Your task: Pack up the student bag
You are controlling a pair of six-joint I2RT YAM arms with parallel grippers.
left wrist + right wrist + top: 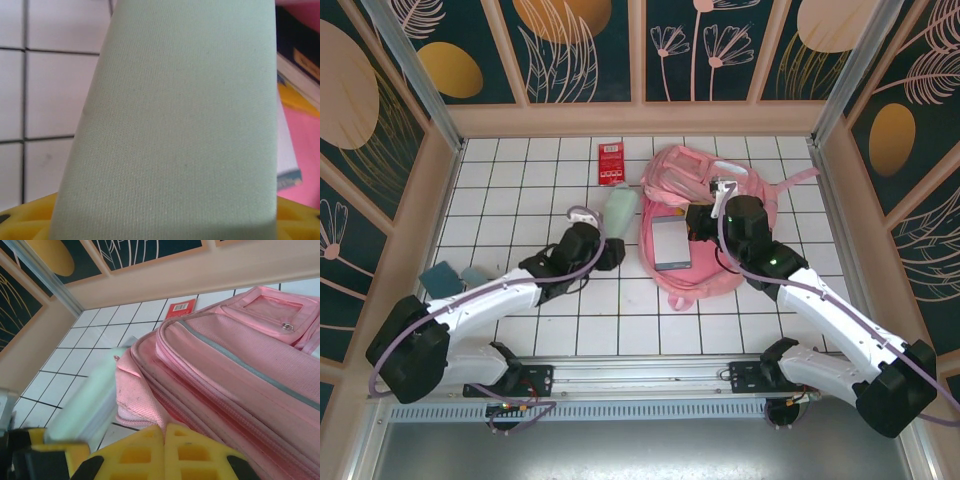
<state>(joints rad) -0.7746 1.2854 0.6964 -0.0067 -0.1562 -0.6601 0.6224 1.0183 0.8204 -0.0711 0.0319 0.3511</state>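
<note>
The student bag (715,178) lies on the white tiled table (520,190), right of centre, with its main compartment unzipped and facing up. A grey-covered book (672,243) lies flat inside that compartment. The left gripper (607,243) grasps a pale green fabric pouch (621,209) just beside the bag's left edge. The right gripper (165,450) is clenched at the bag's opening rim; whether it pinches fabric cannot be told. A red packet (611,163) lies near the far wall.

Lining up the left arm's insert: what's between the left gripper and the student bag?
Only the pale green pouch that the left gripper holds; in the top view its edge reaches almost to the student bag.
</note>
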